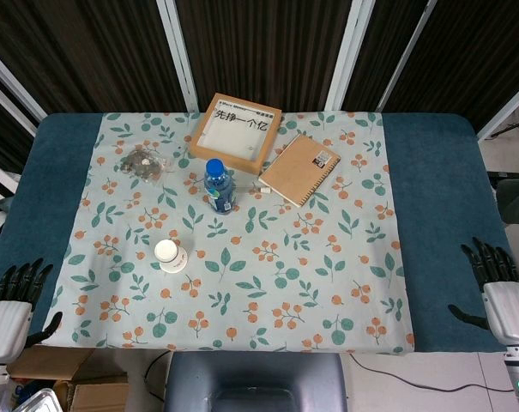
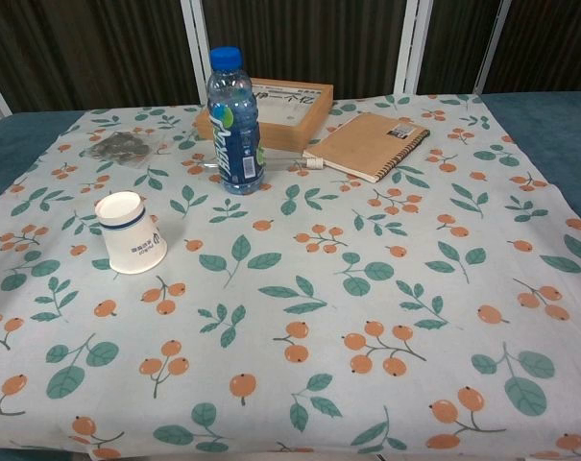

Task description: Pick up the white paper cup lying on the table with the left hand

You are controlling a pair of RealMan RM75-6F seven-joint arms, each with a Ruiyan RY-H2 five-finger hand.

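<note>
My left hand [image 1: 9, 311] hovers above the near surface edge, fingers released and holding nothing; right hand [image 1: 499, 296] likewise. Pick-up not begun. The white paper cup [image 2: 130, 232] sits near-left of the water bottle [image 2: 234, 120]; I judge a forward reach follows.

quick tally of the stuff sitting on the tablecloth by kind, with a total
paper cup: 1
water bottle: 1
framed sign: 1
spiral notebook: 1
clear bag of small bits: 1
pen-like item between frame and notebook: 1
Total: 6
</note>
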